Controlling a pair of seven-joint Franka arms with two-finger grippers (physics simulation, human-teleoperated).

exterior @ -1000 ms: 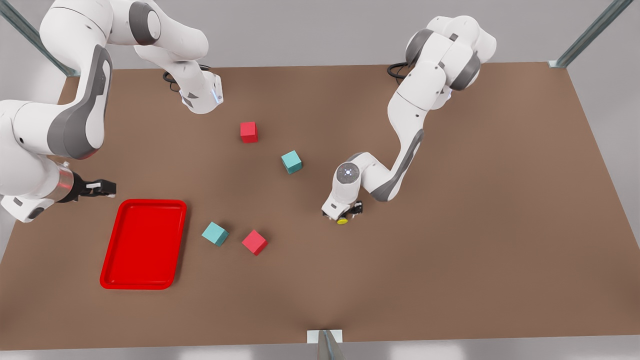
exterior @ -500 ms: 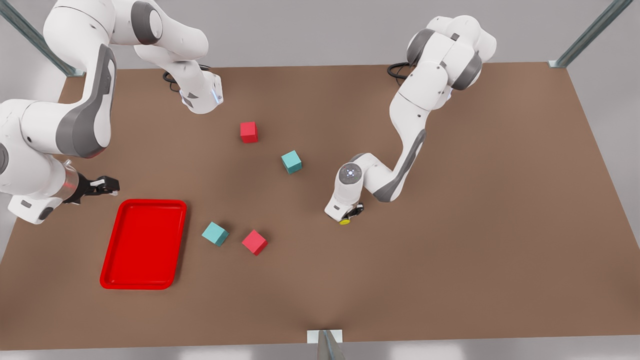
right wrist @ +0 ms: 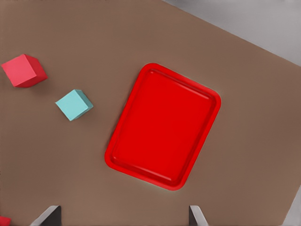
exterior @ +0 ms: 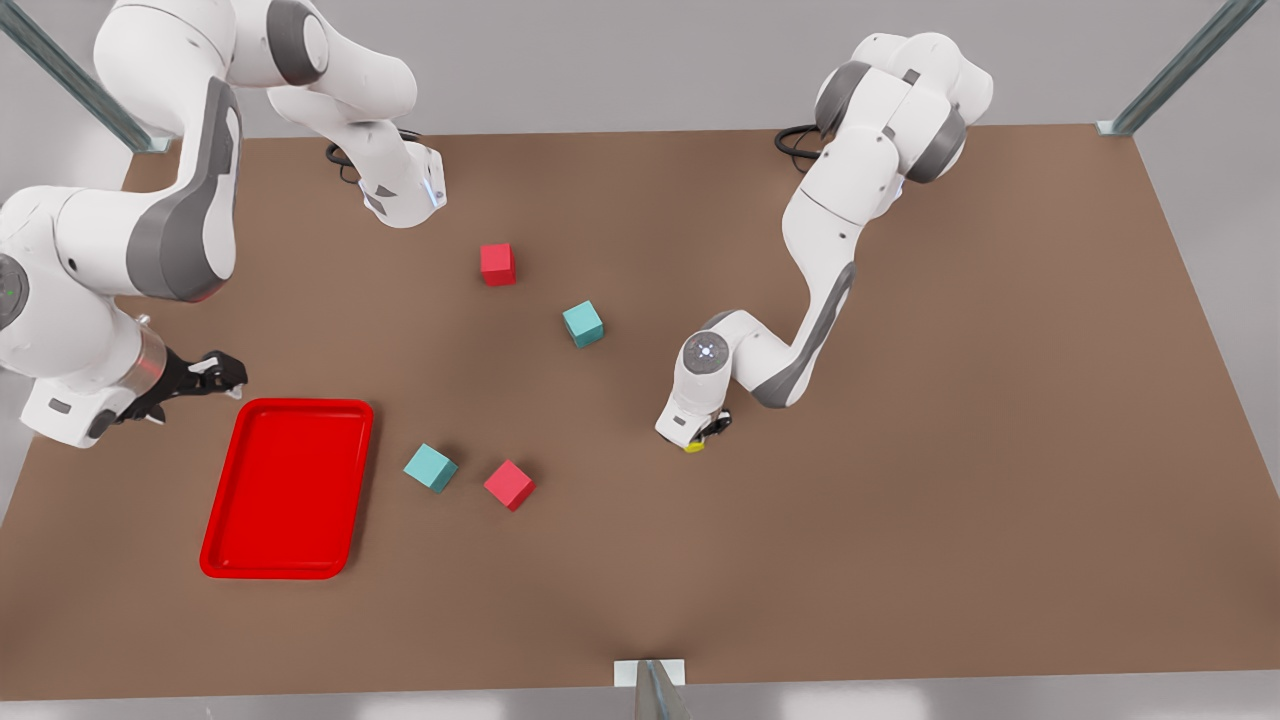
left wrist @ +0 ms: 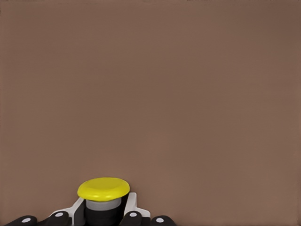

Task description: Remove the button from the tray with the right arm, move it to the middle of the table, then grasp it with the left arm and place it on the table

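Grasping the button low over mid-counter, left gripper, right gripper spread wide above the tray's far-left corner.

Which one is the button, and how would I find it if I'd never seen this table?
Start at the big brown table, then find the white arm reaching in from the front view's right. At its tip, the left pincer is shut on the button, near the table's middle. It is tiny, with a round yellow cap on a dark body, unlike the red and teal cubes nearby.
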